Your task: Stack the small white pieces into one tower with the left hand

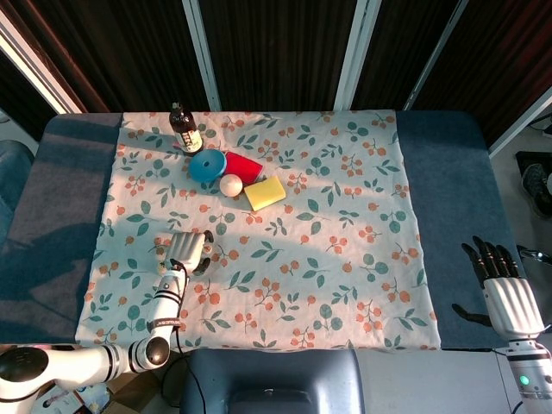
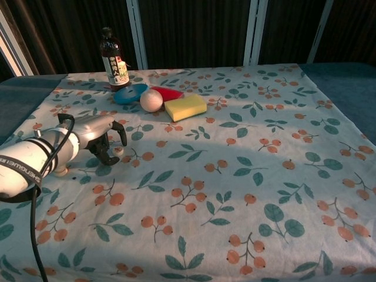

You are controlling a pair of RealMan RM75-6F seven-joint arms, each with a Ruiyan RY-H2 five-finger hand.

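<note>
The left hand (image 2: 104, 136) is curled over a loose piece (image 2: 118, 151), apparently touching it, bottle (image 2: 113, 60) far behind.

Warm slanting light; soft shadow bands; sharp pics

Head view looks steeply down on the whole table (image 1: 448, 164); chest view faces low across it.
</note>
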